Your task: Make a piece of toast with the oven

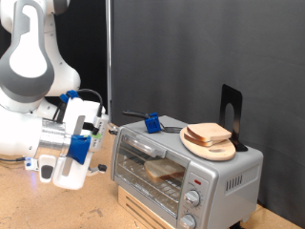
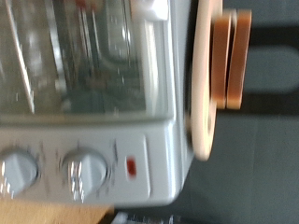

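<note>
One arm works this scene. Nearest you, by the table (image 1: 38, 205) edge on the exterior view's left, the tool (image 1: 84, 141) hangs level with the oven (image 1: 224, 181) door and just beside its left end, apart from it. You cannot tell from either view how far the fingers are spread: the exterior view shows them side-on and small, and the wrist view shows no fingers at all. Nothing is seen between them, so read the tool as carrying nothing.

Next comes the oven, standing towards the table corner at the exterior view's bottom right, on a pale wooden base (image 1: 143, 205). Its glass door (image 1: 152, 164) appears shut. Through the glass you see a tan slice of bread on the rack. The wrist view looks at the oven (image 2: 93, 112) front at close range, blurred, with two knobs (image 2: 86, 171) and the red mark (image 2: 131, 168) in frame.

On the oven's roof lies a round wooden board (image 1: 221, 151), and on it rest two stacked slices of toast (image 1: 206, 134), pale with a darker crust. In the wrist view the board (image 2: 206, 93) is seen edge-on and the toast (image 2: 229, 56) reads as two brown layers, one for each slice. A blue-handled item (image 1: 151, 121) lies on the roof nearer the tool, and a black stand (image 1: 231, 107) rises behind the board.

Judged from this, the task is under way: a slice of bread lies in the oven, and the door is shut.
</note>
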### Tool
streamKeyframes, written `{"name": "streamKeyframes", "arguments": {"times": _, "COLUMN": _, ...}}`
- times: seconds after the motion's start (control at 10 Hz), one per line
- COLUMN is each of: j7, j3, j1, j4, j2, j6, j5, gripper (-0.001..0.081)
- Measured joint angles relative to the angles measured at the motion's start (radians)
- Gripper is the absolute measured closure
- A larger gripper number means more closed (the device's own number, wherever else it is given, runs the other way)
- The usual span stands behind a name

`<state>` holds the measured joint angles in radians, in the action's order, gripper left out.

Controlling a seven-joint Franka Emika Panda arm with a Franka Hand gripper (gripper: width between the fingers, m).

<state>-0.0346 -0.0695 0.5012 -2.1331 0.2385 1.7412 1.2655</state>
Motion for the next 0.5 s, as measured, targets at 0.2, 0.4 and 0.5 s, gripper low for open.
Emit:
{"name": "streamKeyframes", "arguments": {"times": 0.2, "j7": 0.018, "j3": -0.015, "j1": -0.021, "j4": 0.053, "j2": 0.056, "j6": 0.104, "j5": 0.057, "gripper": -0.0002}}
{"name": "streamKeyframes", "arguments": {"times": 0.4, "j7": 0.050, "j3": -0.022, "j1": -0.033, "j4": 0.126, "j2": 0.123, "j6": 0.173, "j5": 0.067, "gripper": -0.0002}}
{"name": "streamKeyframes", "arguments": {"times": 0.5, "j7": 0.056, "j3": -0.024, "j1": -0.040, "j4": 0.161, "j2": 0.156, "j6": 0.218, "j5": 0.076, "gripper": -0.0002}}
